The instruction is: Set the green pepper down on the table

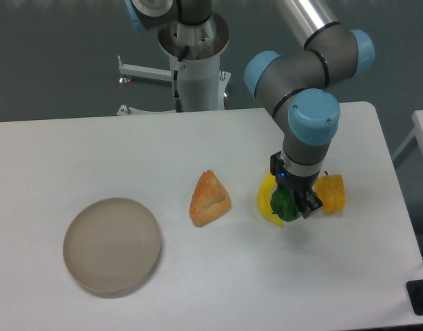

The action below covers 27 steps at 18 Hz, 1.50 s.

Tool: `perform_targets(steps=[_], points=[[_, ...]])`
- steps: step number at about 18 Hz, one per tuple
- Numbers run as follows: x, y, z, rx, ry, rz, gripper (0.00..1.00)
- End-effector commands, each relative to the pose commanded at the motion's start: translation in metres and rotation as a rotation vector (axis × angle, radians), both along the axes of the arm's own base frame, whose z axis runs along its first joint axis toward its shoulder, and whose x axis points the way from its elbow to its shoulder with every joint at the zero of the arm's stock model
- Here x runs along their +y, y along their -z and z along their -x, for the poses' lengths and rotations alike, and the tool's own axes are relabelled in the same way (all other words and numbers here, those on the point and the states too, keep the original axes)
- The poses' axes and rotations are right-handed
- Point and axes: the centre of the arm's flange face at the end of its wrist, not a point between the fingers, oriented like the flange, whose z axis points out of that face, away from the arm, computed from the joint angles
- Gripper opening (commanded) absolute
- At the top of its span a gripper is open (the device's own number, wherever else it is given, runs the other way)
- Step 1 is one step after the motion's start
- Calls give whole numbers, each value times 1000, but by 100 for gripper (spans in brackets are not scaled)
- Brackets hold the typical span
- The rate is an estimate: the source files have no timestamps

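White desk (pixel 198 289) surface. Green pepper (pixel 283 205) sits low over it, clamped between the gripper (pixel 294 207) fingers beside a banana piece (pixel 266 204). Probably light, rigid, glossy; grip its widest body.

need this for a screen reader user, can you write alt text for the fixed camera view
A robot arm's gripper is shut on a small green pepper low over a white table, between a curved yellow banana-like piece and a yellow-orange pepper. Farther left lie an orange wedge-shaped pastry and a round grey-beige plate.
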Motion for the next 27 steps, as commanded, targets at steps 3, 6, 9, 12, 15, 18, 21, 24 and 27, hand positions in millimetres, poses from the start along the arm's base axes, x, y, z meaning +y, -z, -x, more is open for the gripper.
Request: perform_targets(steps=[3,6,9,12,15,18,21,24,27], points=[[30,19,0,-7,-133,-129,0],[52,52,-8,-19,-176,-144,0],[56,68,-6,-26,-168,-127,0],[58,84,-4,-33,-154,-109,2],[61,86,-1,-20,-106,-109,40],[58,86,-4,-27,-119,-106,100],[49,73,-9,-30,-127,-113,100],[33,42,-15,-22,-169,-130,100],[4,31,-37,-38,-205,-105,100]])
